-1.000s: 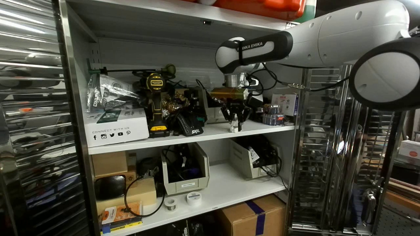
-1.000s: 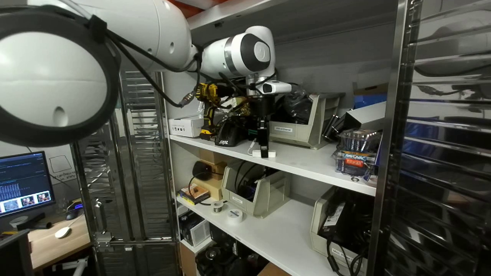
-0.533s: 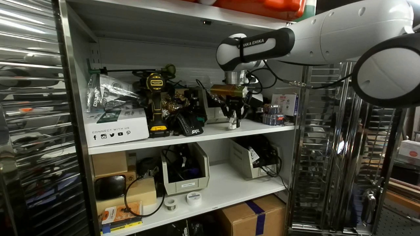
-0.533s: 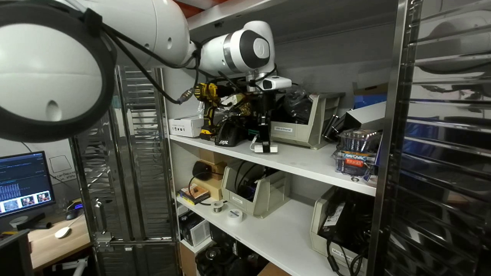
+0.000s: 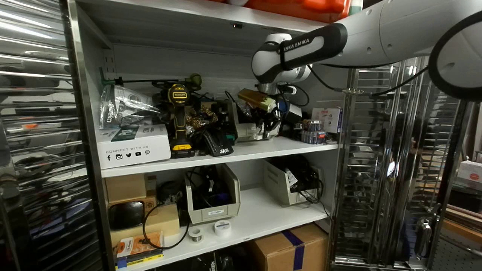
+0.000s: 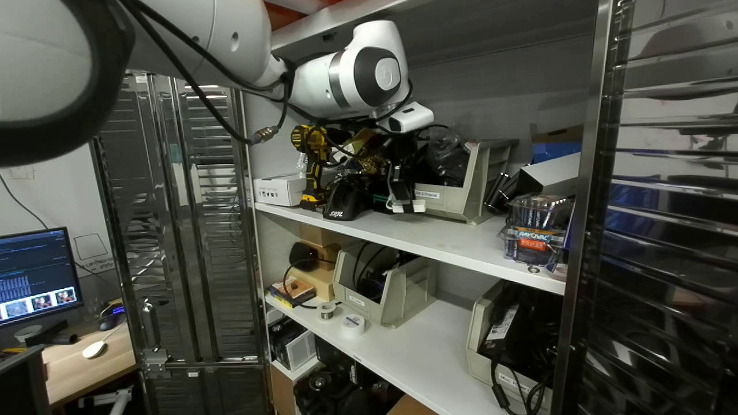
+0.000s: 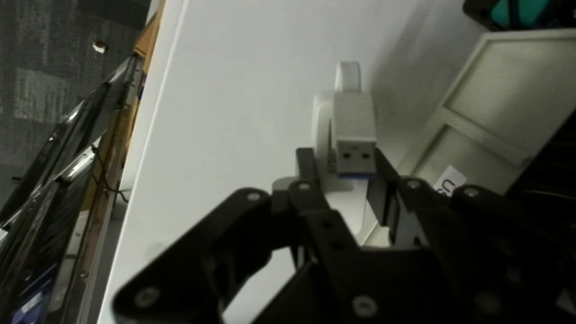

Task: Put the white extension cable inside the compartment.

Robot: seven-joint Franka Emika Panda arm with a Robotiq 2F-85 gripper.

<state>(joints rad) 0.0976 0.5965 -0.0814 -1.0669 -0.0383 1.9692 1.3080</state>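
Note:
The white extension cable (image 7: 355, 117) is folded, with its USB plug facing my wrist camera. My gripper (image 7: 344, 157) is shut on it, with a finger pad on each side. In both exterior views the cable (image 5: 258, 134) (image 6: 418, 206) hangs in the gripper (image 5: 263, 131) (image 6: 406, 199), a little above the shelf board. The compartment (image 5: 158, 62) is the beige bin on the upper shelf; it also shows in an exterior view (image 6: 490, 109). The gripper and cable are in front of this bin (image 6: 438, 199).
A yellow drill (image 5: 178, 113), a black SKIL tool (image 5: 219, 143) and a white box (image 5: 133, 146) stand on the same shelf. A battery pack (image 6: 533, 230) stands near its end. The bay below holds beige bins (image 5: 214, 212) and cardboard boxes. Metal doors (image 5: 376, 169) flank the unit.
The gripper has risen from the shelf board with the cable in it and moved deeper, towards the beige bin. The hand has tilted and the arm has shifted.

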